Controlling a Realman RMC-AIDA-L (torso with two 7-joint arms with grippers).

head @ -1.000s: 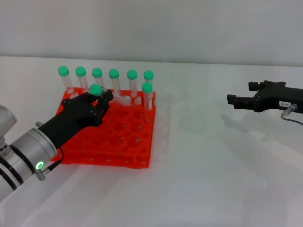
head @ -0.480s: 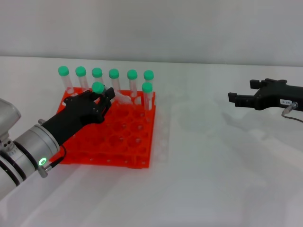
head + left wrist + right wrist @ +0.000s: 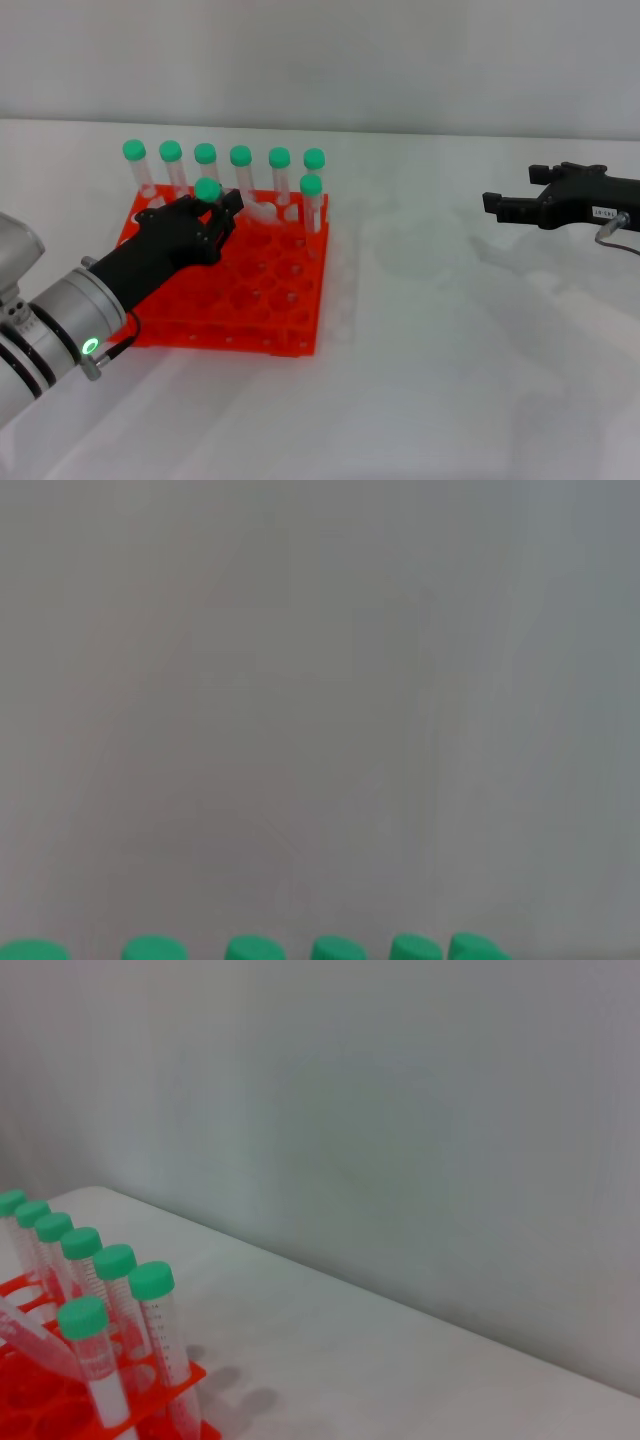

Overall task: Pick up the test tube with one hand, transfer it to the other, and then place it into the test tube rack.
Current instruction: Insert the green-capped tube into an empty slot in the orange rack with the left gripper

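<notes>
Left tool point(image 3: 222, 207) reaches over the near-left part of the test tube rack point(image 3: 290, 300), its black fingers closed on the test tube point(image 3: 208, 192) just below the green cap (the clear body sticks out to the right past the fingers). That tube is held at a slant, and whether its tip is seated in a hole cannot be told. Another tube point(image 3: 312, 200) stands upright at the right end of the rack's second row. Behind them, 6 green-capped tubes point(image 3: 240, 165) stand in the rack's back row. Off to the far right, well apart from the rack, the right tool point(image 3: 515, 208) hovers above the white counter point(image 3: 450, 350) with its fingers spread and gripping nothing.
</notes>
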